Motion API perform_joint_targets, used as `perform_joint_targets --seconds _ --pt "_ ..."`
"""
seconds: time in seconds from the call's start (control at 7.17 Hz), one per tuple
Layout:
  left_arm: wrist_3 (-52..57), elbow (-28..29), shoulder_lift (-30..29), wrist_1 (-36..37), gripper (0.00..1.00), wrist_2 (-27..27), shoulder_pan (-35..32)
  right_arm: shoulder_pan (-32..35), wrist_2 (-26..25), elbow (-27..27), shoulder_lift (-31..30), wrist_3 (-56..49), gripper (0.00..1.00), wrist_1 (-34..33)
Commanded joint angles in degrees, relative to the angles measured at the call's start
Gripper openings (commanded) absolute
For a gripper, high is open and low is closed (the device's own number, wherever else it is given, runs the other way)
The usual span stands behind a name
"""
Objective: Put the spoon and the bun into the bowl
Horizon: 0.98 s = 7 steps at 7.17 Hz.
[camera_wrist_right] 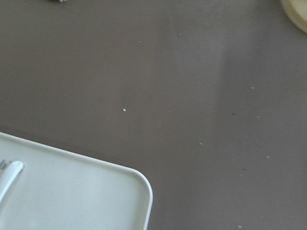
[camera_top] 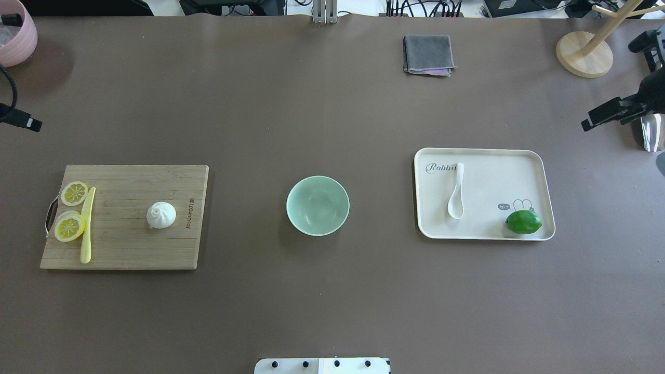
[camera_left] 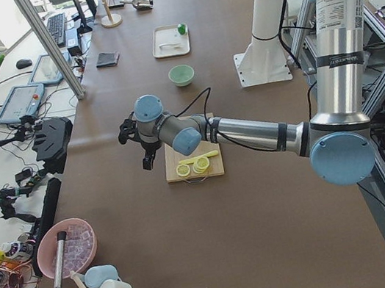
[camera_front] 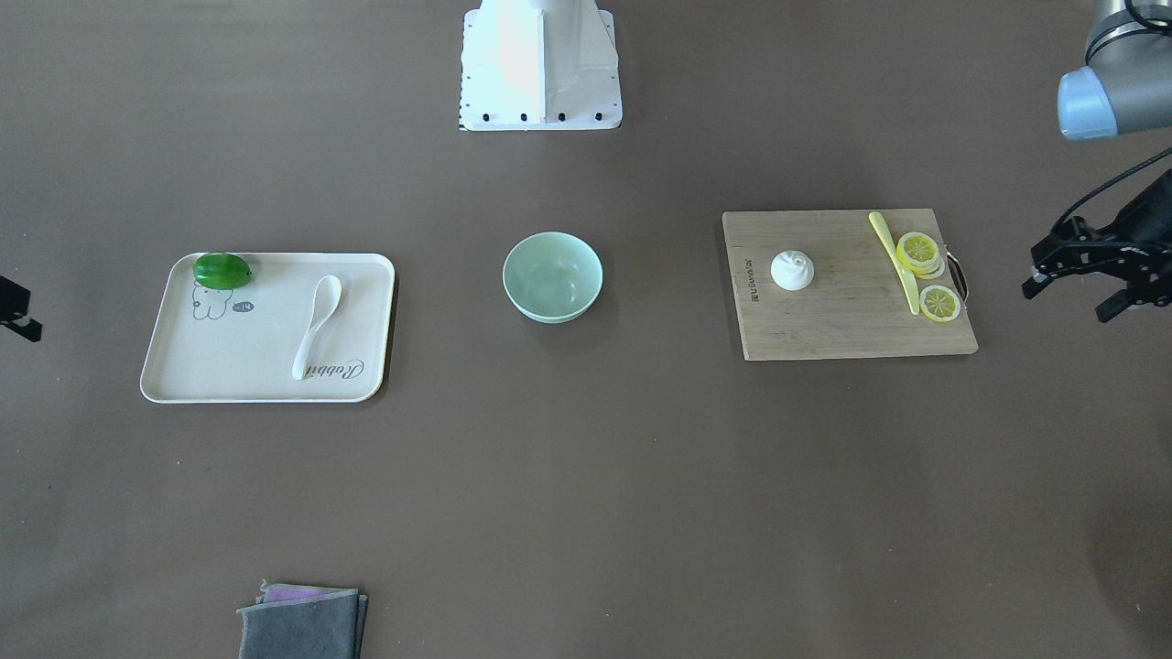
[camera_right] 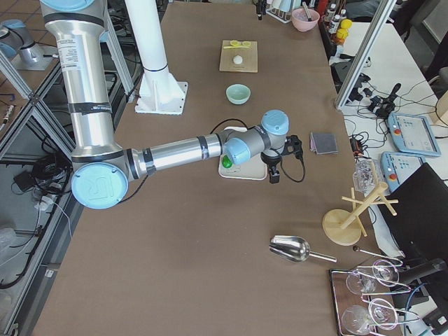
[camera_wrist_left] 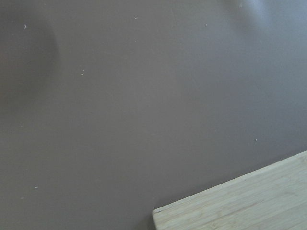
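The white spoon [camera_front: 316, 325] lies on a cream tray [camera_front: 183, 366], scoop toward the robot; it also shows in the overhead view [camera_top: 456, 192]. The white pleated bun [camera_front: 792, 271] sits on a wooden cutting board [camera_front: 842, 311]. The mint-green bowl [camera_front: 552, 276] stands empty between them at the table's middle. My left gripper [camera_front: 1067, 302] is open and empty, beyond the board's outer end. My right gripper [camera_top: 597, 117] hovers past the tray's far outer corner; it is open and empty too.
A green lime [camera_front: 222, 270] lies on the tray's corner. Lemon slices [camera_front: 918, 249] and a yellow-green knife [camera_front: 897, 261] lie on the board's outer end. A folded grey cloth [camera_top: 427, 54], a wooden stand [camera_top: 584, 52] and a pink bowl [camera_top: 15, 31] sit along the far edge.
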Motion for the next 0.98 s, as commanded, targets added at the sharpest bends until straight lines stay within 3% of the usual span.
perform_joint_targets --seconds 0.0,0.14,0.28,0.42,0.84 --pt "-11.29 0.26 -6.30 0.29 0.97 2.92 7.72 -9.75 -4.10 -0.15 4.01 19.27 1.00 5.33" --pt "-15.34 1.48 -9.46 0.29 0.97 3.01 10.97 -13.97 -8.39 -0.41 4.98 20.82 0.99 5.24" --pt "-18.60 2.45 -11.67 0.37 0.97 6.32 13.35 -16.01 -9.39 -0.59 5.60 23.36 0.94 5.24" --pt "-19.85 2.46 -11.95 0.29 0.97 10.27 16.34 -17.68 -9.40 -1.89 6.47 27.13 0.86 5.24" --pt "-20.04 2.46 -11.87 0.29 0.97 10.57 16.72 -20.86 -9.40 -5.07 7.71 30.93 0.70 5.24"
